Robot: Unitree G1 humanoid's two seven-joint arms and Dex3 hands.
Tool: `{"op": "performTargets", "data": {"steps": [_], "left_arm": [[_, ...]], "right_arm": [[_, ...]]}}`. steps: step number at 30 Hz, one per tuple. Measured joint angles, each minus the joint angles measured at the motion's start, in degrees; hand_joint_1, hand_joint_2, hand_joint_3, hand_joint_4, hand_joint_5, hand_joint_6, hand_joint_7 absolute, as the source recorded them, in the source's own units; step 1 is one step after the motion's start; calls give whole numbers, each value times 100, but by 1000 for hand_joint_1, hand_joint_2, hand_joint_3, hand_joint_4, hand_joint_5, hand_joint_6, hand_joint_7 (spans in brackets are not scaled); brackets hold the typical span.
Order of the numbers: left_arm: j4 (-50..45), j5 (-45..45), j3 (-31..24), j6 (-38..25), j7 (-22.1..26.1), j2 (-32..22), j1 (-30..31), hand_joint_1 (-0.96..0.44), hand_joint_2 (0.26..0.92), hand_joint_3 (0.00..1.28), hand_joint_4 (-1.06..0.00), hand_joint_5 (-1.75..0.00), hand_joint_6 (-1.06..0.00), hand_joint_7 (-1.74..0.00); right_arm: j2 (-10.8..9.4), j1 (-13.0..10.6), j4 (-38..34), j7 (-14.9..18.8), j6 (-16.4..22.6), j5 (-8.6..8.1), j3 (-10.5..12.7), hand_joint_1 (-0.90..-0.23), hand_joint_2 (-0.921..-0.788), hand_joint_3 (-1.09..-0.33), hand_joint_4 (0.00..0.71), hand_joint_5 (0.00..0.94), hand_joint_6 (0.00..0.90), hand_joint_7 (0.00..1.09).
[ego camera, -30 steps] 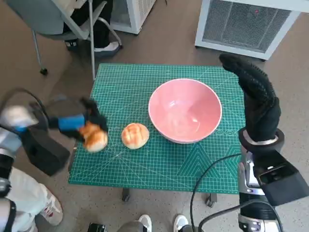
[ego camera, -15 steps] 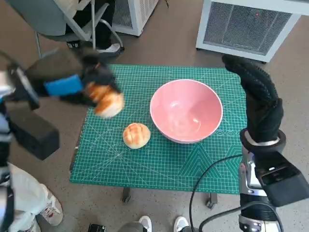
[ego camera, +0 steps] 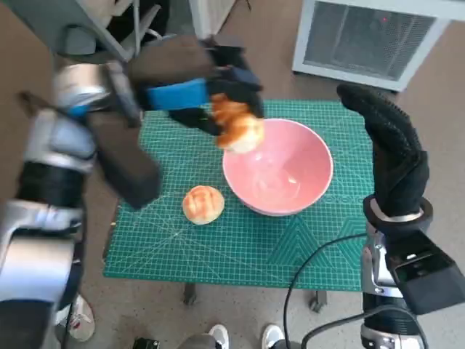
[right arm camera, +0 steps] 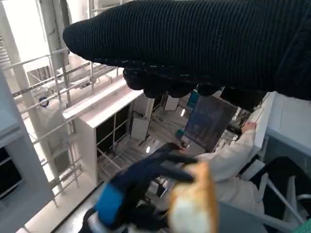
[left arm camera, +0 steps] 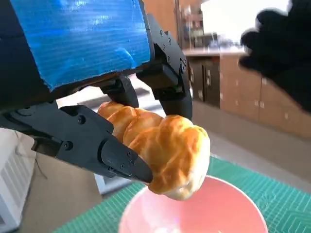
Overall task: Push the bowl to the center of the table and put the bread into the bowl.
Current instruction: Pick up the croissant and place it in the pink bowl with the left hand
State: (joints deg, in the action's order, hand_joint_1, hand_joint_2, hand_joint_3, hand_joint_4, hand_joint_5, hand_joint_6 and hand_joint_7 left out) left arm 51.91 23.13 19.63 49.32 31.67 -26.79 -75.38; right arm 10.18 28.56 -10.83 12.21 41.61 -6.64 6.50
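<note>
My left hand [ego camera: 190,93] grips a golden bread roll [ego camera: 237,126] in the air above the left rim of the pink bowl [ego camera: 280,169]. The left wrist view shows the roll [left arm camera: 165,145] pinched between the black fingers [left arm camera: 107,145], with the bowl [left arm camera: 204,213] just beneath. A second roll [ego camera: 203,203] lies on the green mat [ego camera: 182,240], left of the bowl. My right hand [ego camera: 389,149] is raised upright beside the bowl's right side, fingers together, holding nothing. The right wrist view catches the left hand [right arm camera: 141,187] and its roll [right arm camera: 192,206].
The bowl sits right of the mat's middle. A chair [ego camera: 87,29] stands beyond the table's far left corner and a white appliance [ego camera: 370,36] at the far right. A person in white [right arm camera: 233,155] shows in the right wrist view. A black cable [ego camera: 312,276] hangs by the front edge.
My left hand has carried the roll up and to the right, from the mat's left side to above the bowl's left rim. The right hand has stayed put.
</note>
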Motion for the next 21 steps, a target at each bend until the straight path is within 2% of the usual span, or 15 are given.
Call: {"op": "performTargets", "data": {"steps": [12,21], "left_arm": [[1263,856,558,-579,-839,936,-442,1,921,72,-608,-1194,-692,-1150],[1722,1118,821,-1006,-1028,1408,-428,1,920,85,-590,-1210,-682,-1163]], "right_arm": [[82,-210,193,-13,-22,-9,122,-396,-921,-516,425,21,55,761],[87,-310,316,-97,-68,8,196,-382,-921,-511,432,18,91,714]]}}
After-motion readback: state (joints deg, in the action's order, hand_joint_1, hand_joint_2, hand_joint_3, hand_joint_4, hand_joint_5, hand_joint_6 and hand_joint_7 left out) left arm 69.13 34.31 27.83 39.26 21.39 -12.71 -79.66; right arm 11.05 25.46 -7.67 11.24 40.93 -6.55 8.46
